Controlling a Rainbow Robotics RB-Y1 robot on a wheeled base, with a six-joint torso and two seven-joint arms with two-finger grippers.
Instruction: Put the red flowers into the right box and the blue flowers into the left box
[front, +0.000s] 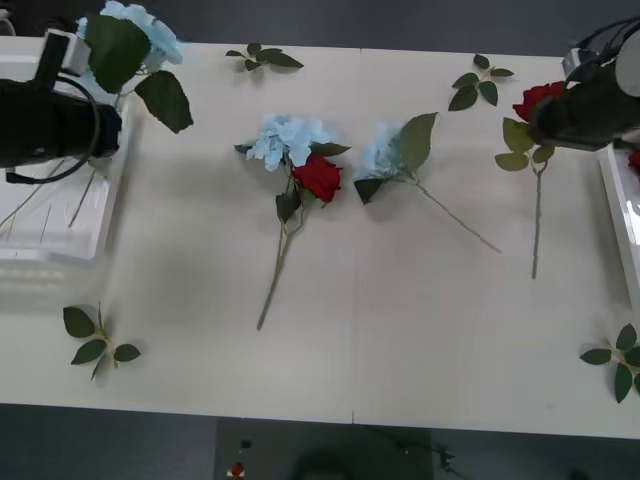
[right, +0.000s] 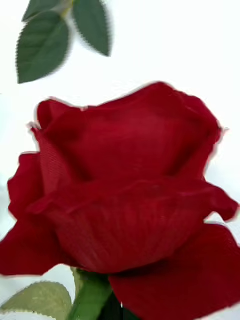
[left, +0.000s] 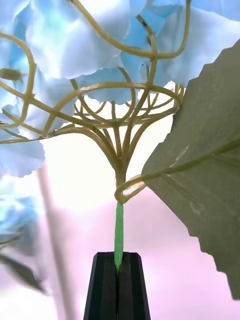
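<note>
A: Start at the left gripper (left: 118, 280). What has it got?

B: Its black fingers (left: 134, 287) are pressed together on the thin green stem of a pale blue ruffled cloth flower (left: 100, 55), just under where the stem forks into wiry branches. In the front view that bloom (front: 135, 30) hangs above the far end of the white slatted plastic basket (front: 60, 245), the left box, at the table's left edge.

A: And the right gripper (front: 560, 115)?

B: It sits near the right edge with a deep red cloth rose (front: 538, 97) at its tip, stem trailing toward the robot. The rose (right: 120, 190) crowds its wrist camera, but the fingers are closed on its stem. The white plain-rimmed plastic box (front: 622, 215), the right box, is just beside it.

A: How would these handle?

B: Light and floppy, I'd judge. Petals crush and slip; the stem is the stiff part. Pinch high, close under the head, so it doesn't swing.

A: What's left?

B: Mid-table, a blue cluster (front: 285, 138) touching a red rose (front: 319, 177), stems crossing, and another blue flower (front: 385, 152) just beside them. That tangled pair may drag each other.
</note>
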